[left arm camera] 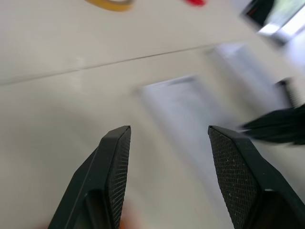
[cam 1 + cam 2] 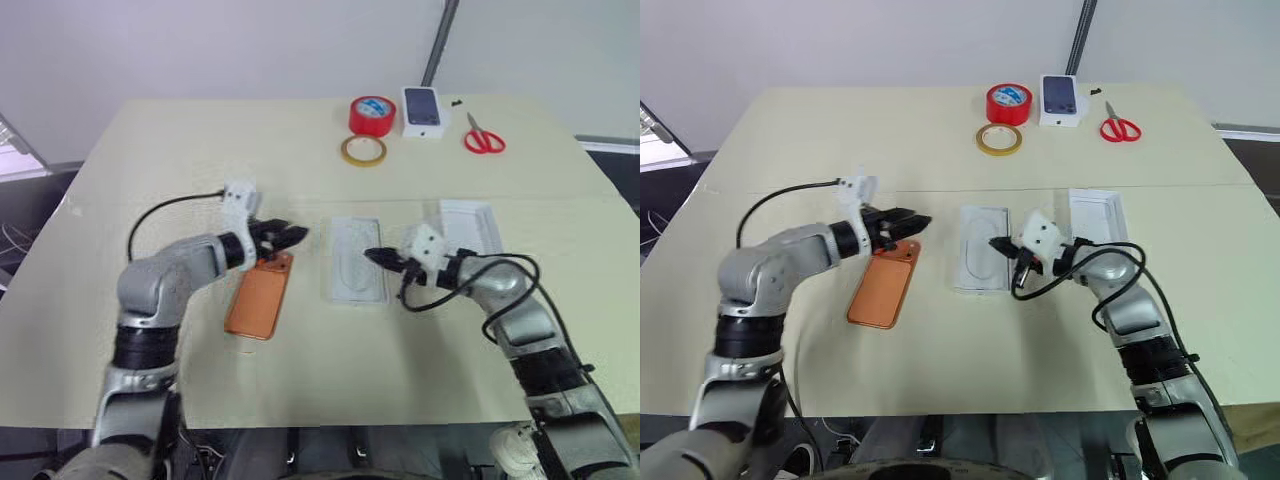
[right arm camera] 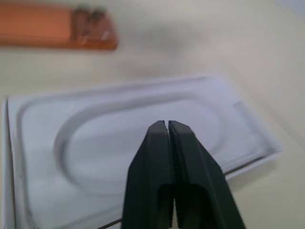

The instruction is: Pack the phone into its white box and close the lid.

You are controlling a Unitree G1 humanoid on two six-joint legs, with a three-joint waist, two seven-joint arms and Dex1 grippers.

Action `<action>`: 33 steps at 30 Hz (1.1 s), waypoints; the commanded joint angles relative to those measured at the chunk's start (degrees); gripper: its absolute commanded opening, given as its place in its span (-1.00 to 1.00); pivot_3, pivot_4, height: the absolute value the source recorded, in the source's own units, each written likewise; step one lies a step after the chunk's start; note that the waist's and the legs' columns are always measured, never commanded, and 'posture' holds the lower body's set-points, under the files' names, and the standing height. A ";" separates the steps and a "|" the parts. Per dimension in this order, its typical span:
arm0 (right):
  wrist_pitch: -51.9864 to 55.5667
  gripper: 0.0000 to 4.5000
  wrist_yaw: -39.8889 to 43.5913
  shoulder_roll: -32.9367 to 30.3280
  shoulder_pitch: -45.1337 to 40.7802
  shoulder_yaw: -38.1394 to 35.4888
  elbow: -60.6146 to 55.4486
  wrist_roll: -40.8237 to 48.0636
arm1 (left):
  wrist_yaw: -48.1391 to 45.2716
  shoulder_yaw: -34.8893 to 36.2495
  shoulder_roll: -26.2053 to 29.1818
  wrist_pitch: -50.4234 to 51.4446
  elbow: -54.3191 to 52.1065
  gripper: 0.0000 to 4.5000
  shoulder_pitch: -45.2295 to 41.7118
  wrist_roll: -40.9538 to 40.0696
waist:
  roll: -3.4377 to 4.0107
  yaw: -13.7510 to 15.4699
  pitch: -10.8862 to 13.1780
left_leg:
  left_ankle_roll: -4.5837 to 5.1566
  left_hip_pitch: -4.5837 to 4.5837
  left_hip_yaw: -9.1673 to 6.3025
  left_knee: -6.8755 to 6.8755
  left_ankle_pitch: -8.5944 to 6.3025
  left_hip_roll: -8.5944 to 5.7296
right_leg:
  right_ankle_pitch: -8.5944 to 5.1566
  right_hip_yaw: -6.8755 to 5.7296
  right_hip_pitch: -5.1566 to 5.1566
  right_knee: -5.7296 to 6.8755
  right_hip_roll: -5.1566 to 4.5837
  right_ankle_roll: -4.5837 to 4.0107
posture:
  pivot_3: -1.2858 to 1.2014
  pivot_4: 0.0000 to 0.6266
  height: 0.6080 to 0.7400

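- left of centre in our head views lies the phone, copper-orange, back up, flat on the table, with its camera cluster at the end farther from us.
- just above that far end we see our left gripper, its two black fingers spread apart with nothing between them; in the left wrist view only bare table and the blurred white tray show through the gap.
- at the middle of the frame, right of the phone and clear of it, sits a shallow white tray with the flat white insert in it, its oval recess facing up; we take this for the white box, though the insert hides its floor.
- our right gripper hangs over the right edge of that insert with its fingers pressed together and holding nothing; the right wrist view shows the joined tips above the oval recess, the phone at the upper left of that picture. whether the tips touch the insert we cannot tell.
- right of the gripper, partly behind our right wrist, lies the lid, an open white tray.
- along the upper edge of the table stand a red tape roll, a tan tape ring, a small white box printed with a dark phone, and red-handled scissors.
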 commanded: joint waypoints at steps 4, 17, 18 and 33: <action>-2.42 -1.00 3.82 -1.02 -2.87 6.38 1.58 -5.69 | -5.99 0.46 5.99 -16.05 4.60 0.22 4.17 7.16 | 0.00 0.08 0.00 | 0.06 -0.06 -0.01 0.05 -0.02 -0.01 | 0.00 0.00 -0.01 -0.03 -0.05 0.00 | 0.03 -0.52 1.00; -2.13 -1.00 11.07 -5.47 -3.97 7.85 -0.40 -7.56 | -7.77 2.79 7.82 -14.89 5.67 0.22 6.15 5.78 | -0.04 0.08 -0.02 | 0.39 -0.06 -0.05 0.05 -0.21 0.01 | 0.01 -0.03 0.01 0.02 -0.07 0.00 | 0.03 -0.52 1.00; -1.57 -1.00 10.72 -5.47 -4.32 7.68 -0.17 -7.93 | -7.95 3.00 7.95 -14.24 5.85 0.22 6.08 5.41 | -0.04 0.07 -0.02 | 0.39 -0.06 -0.05 0.05 -0.21 0.01 | 0.01 -0.03 0.00 0.02 -0.07 0.00 | 0.03 -0.52 1.00; 0.57 -1.00 7.59 0.34 -7.31 2.42 -2.59 -1.39 | -7.96 6.03 8.56 -7.64 8.26 0.22 3.99 1.73 | -0.04 -0.19 -0.01 | 0.30 -0.07 -0.05 0.05 -0.16 0.01 | 0.01 -0.03 -0.08 0.09 -0.06 0.01 | 0.03 -0.52 1.00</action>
